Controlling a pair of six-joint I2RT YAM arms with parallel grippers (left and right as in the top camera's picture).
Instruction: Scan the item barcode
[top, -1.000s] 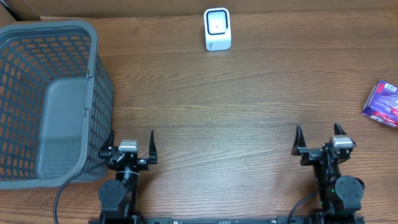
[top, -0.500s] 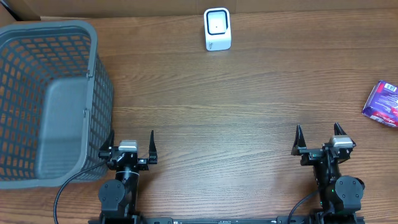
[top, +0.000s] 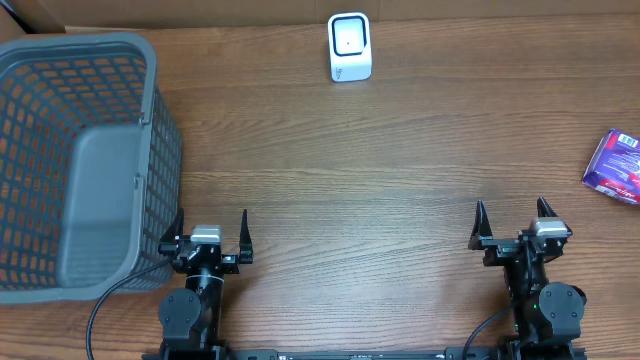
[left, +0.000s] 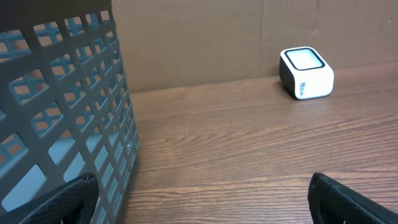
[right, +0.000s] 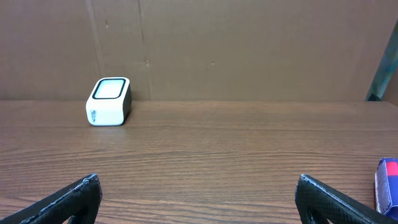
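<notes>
Left gripper (top: 212, 222), right gripper (top: 510, 212) parked near edge, jaws wide, empty. Item (top: 614, 167) at right table (top: 400, 160) edge: clumsy reach could knock it off; bad grip orientation, scanner (top: 349, 46) can't read.

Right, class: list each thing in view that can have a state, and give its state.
Left hand: open, holding nothing.
Right hand: open, holding nothing.
Basket: upright, nothing seen inside.
Scanner: standing at the far edge.
Purple packet: lying on the table, untouched.

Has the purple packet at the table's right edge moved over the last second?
No. In the overhead view the purple packet keeps the same position relative to the white scanner; neither gripper is near it.
</notes>
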